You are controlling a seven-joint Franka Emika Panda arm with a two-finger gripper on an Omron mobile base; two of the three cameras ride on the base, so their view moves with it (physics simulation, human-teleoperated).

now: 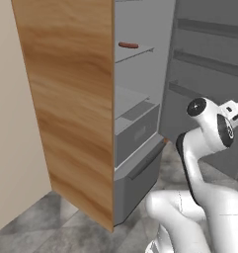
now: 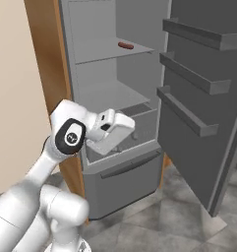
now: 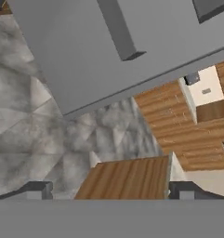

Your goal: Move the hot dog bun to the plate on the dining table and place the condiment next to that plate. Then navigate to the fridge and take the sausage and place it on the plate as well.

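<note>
The fridge [image 1: 71,99] stands open, with wood-grain sides and a grey inside [image 2: 110,74]. The sausage [image 1: 128,45], thin and reddish-brown, lies alone on the upper shelf [image 2: 125,46]. My arm is folded in front of the lower drawers, and its white hand [image 2: 114,129] is well below the sausage's shelf. In the hand view my gripper [image 3: 111,190] is open, its dark fingertips [image 3: 39,189] far apart with nothing between them. The hot dog bun, the plate, the condiment and the dining table are out of view.
The fridge door [image 2: 198,83] is swung open on the right, and its dark grey bins jut out towards the arm. Grey drawers [image 2: 125,172] fill the fridge's lower part. The floor [image 1: 51,222] is grey marbled tile. A beige wall [image 1: 12,123] stands to the left.
</note>
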